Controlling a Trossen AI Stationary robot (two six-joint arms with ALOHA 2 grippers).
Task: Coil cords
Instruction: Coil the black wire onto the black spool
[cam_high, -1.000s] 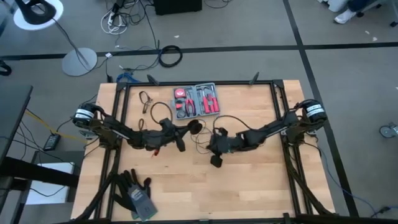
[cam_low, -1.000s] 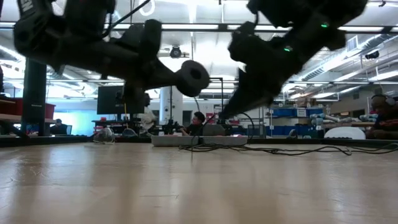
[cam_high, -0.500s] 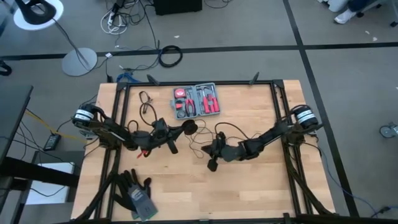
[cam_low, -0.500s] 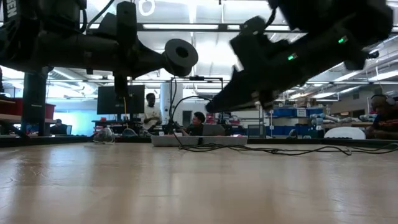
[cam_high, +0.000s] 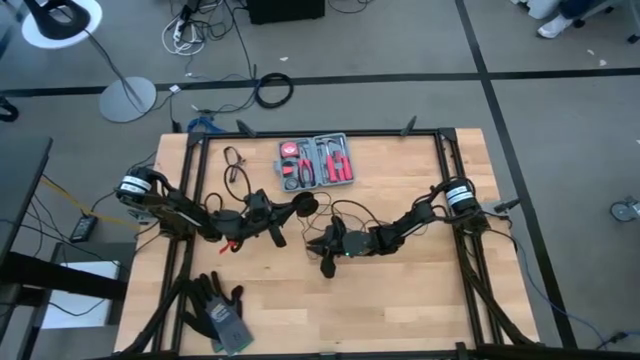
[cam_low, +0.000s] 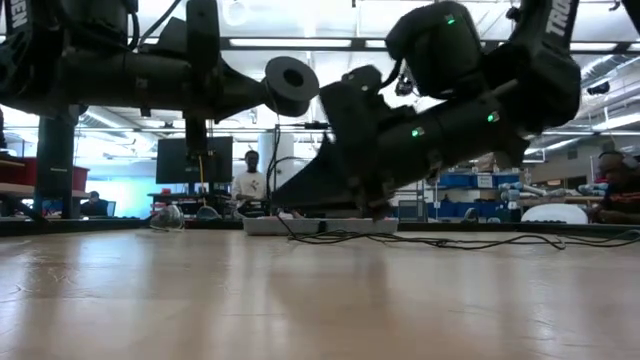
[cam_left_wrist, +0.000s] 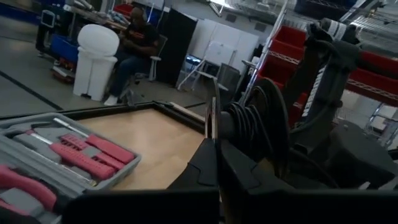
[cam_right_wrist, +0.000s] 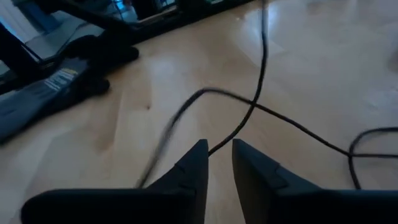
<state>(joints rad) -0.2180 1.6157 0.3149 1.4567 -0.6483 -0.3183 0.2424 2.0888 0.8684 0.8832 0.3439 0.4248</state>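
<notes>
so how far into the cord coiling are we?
Partly done. A few turns of cord already sit wound on the disc, which the left gripper holds up off the table with jaws shut. In hand: the right gripper is low over a loose strand, jaws slightly apart, nothing gripped. Left: long slack cord trails across the table by the tool kit.

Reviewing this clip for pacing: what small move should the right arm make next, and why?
Probably close the right end effector on the black wire passing between its parted fingers, then carry it toward the left end effector, which is shut on the round disc with wire already wound on it. Much of the wire lies loose on the table.
</notes>
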